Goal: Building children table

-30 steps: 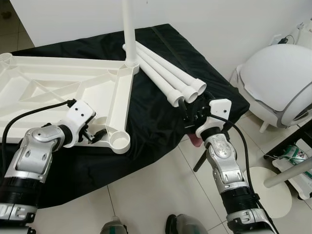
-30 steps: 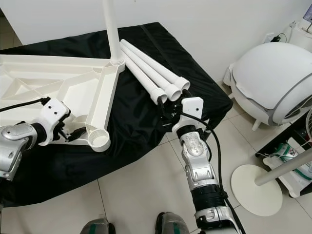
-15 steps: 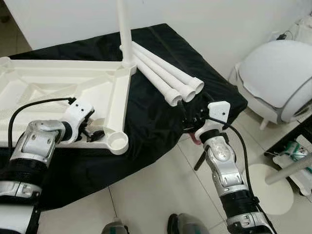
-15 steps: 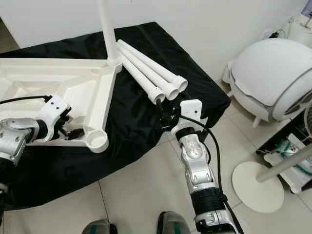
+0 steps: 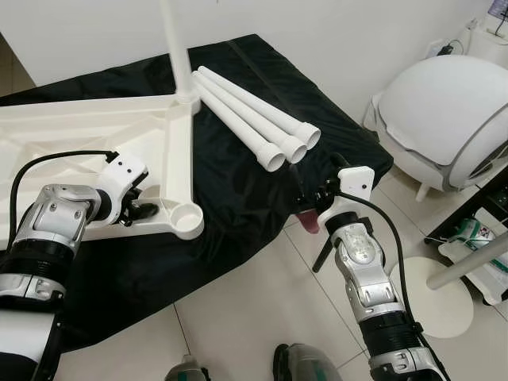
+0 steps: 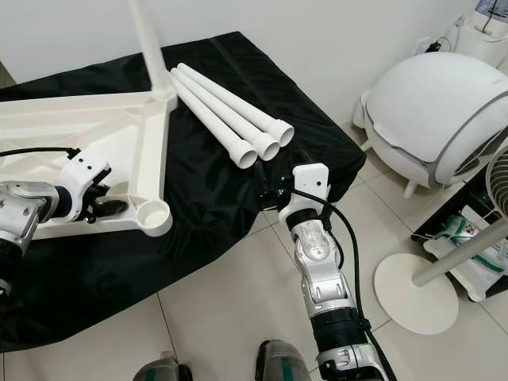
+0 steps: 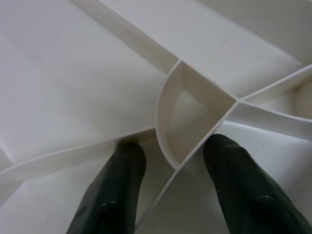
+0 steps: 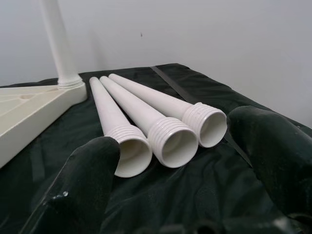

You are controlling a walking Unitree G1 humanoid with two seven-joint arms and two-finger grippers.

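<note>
The white plastic tabletop point(image 5: 79, 135) lies upside down on a black cloth. One white leg point(image 5: 176, 48) stands upright in its far corner socket. Three loose legs point(image 5: 246, 115) lie side by side on the cloth, threaded ends toward me. My left gripper point(image 5: 143, 210) rests on the tabletop's underside beside the empty near corner socket point(image 5: 188, 216). It is open, and its fingers point(image 7: 112, 195) straddle a rib. My right gripper point(image 5: 305, 190) hovers open at the cloth's edge, a short way in front of the legs' threaded ends point(image 8: 168, 141), holding nothing.
A white domed appliance point(image 5: 444, 103) stands on the tiled floor at the right. A round stand base point(image 5: 432, 294) with a slanting pole sits in front of it. A white wall runs behind the cloth-covered surface. My feet point(image 5: 305, 365) are at the bottom edge.
The whole view has shifted as the head moved. My right gripper now sits a little lower and farther back from the legs' ends. My left gripper stays on the tabletop.
</note>
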